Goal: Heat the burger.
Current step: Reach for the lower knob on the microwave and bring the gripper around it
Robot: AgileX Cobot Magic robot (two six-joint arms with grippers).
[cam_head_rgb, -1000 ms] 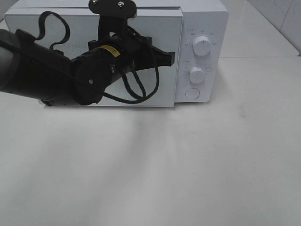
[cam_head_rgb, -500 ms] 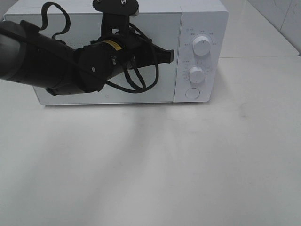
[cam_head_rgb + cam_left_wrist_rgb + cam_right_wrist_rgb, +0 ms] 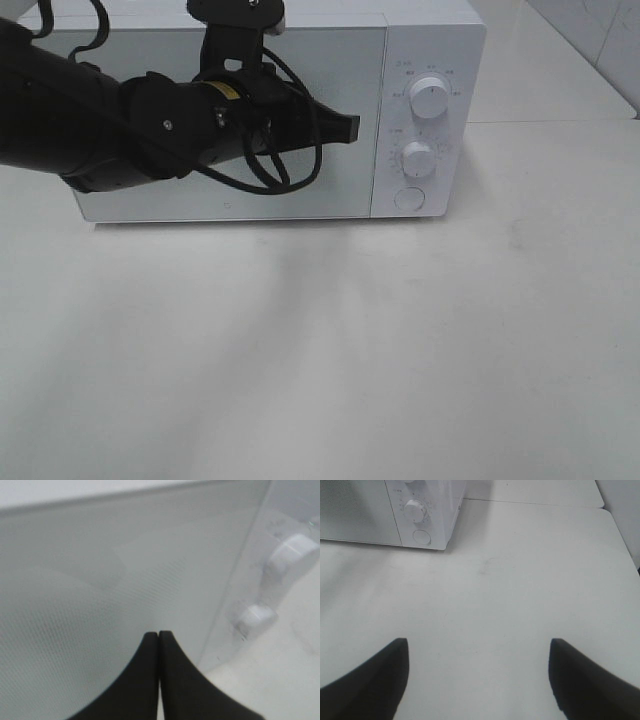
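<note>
A: Where's the burger?

B: I can't tell. It shows in none of the views. The microwave (image 3: 440, 45) stands at the back of the table (image 3: 350, 350) with its door (image 3: 345, 190) shut, and the glass gives only a grey sheen.

A: And the left claw (image 3: 159, 633)?

B: Clenched, with the two black fingertips pressed together and nothing between them. It sits in front of the door, near the edge that meets the control panel. I can't say whether the tips touch the glass.

A: What's on the panel?

B: An upper knob (image 3: 429, 97), a lower knob (image 3: 418, 158) below it, and a round button (image 3: 408, 199) at the bottom. All are white, and the claw is apart from all three.

A: The right claw (image 3: 479, 642)?

B: Released, with its fingers spread wide and grasping nothing. It hangs over bare tabletop, well apart from the microwave, and only its own camera shows it.

A: Anything else on the table?

B: The left arm's black cable loops in front of the door — that's all I can make out.
</note>
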